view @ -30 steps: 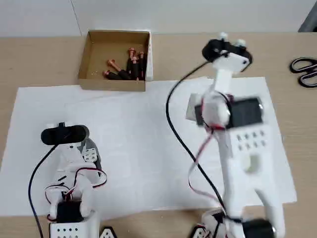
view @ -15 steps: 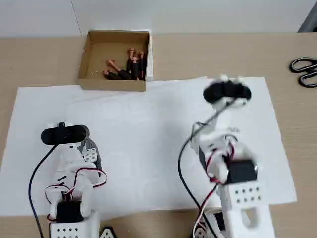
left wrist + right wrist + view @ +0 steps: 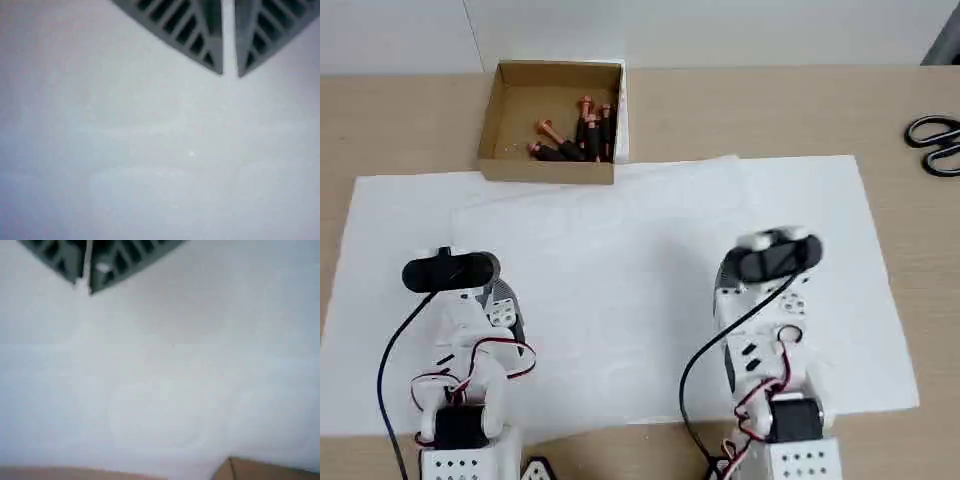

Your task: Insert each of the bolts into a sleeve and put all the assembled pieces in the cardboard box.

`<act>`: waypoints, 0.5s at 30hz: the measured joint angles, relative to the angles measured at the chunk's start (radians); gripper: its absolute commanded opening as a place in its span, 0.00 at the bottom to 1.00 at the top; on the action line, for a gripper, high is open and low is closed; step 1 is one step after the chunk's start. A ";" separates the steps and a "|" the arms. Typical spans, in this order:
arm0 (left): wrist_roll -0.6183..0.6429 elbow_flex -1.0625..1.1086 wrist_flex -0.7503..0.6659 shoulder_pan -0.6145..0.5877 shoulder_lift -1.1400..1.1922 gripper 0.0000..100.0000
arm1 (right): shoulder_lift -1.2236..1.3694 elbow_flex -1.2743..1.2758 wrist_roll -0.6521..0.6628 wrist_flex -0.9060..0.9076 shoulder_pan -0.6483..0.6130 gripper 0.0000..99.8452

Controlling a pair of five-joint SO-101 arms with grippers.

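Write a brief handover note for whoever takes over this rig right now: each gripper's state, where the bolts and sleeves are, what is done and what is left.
Left gripper: shut, holding nothing, low over the white paper.
Right gripper: shut, holding nothing, also over the paper.
Things: the assembled pieces, copper bolts in black sleeves, lie in a heap inside the cardboard box.
Done: every bolt and sleeve I can see is in the box.
Left: probably nothing; check that each bolt is seated.
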 measured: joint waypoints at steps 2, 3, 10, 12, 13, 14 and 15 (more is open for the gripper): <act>0.000 0.000 0.000 0.000 0.000 0.01 | -0.071 0.018 0.017 0.034 0.002 0.00; 0.000 0.000 0.000 0.000 0.000 0.01 | -0.074 0.017 0.021 0.054 0.002 0.00; 0.000 0.000 0.000 0.000 0.000 0.01 | -0.086 0.032 0.000 0.120 0.078 0.00; 0.000 0.000 0.000 0.000 0.000 0.01 | -0.087 0.052 -0.002 0.124 0.098 0.00; 0.000 0.000 0.000 0.000 0.000 0.01 | -0.087 0.068 -0.002 0.124 0.110 0.00; 0.000 0.000 0.000 0.000 0.000 0.01 | -0.086 0.074 -0.002 0.129 0.114 0.00; 0.000 0.000 0.000 0.000 0.000 0.01 | -0.087 0.074 -0.005 0.138 0.112 0.00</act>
